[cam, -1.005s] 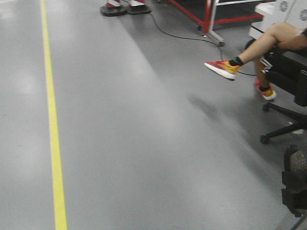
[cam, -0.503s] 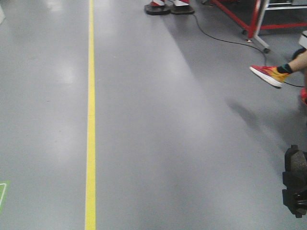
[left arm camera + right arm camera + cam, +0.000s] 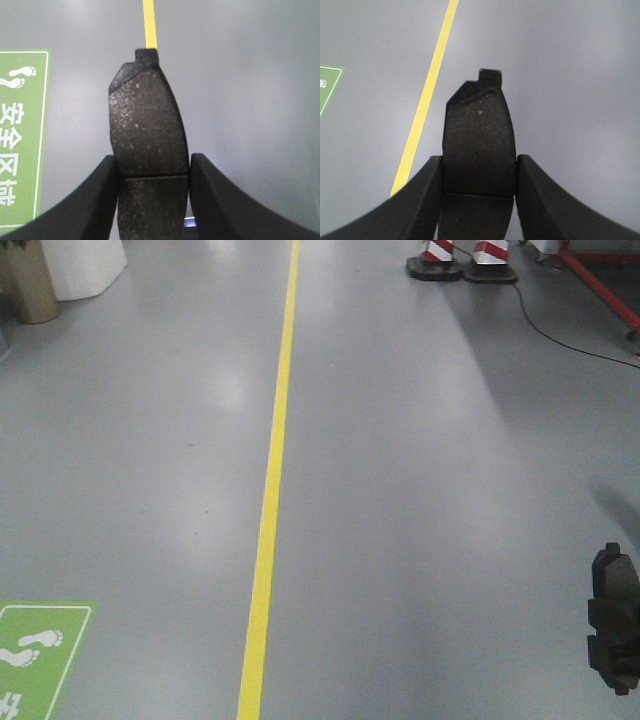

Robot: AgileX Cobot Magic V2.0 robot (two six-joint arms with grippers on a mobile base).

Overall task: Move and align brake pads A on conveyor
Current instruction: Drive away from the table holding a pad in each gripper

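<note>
Pads (image 3: 147, 115) (image 3: 479, 135), bottoms cropped, sit perhaps mid-length in left hand (image 3: 152, 160) and right hand (image 3: 478, 160).

A factory hall is suggested. A yellow lane line (image 3: 270, 490) is painted on grey flooring (image 3: 430, 500), a green footprint marking (image 3: 35, 655) at 8 o'clock.

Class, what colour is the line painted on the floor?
Yellow; the floor line shows best in the exterior front-facing view.

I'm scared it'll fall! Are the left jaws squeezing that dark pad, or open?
Shut on it. The left wrist view shows both jaws pressing against the sides of the brake pad.
</note>
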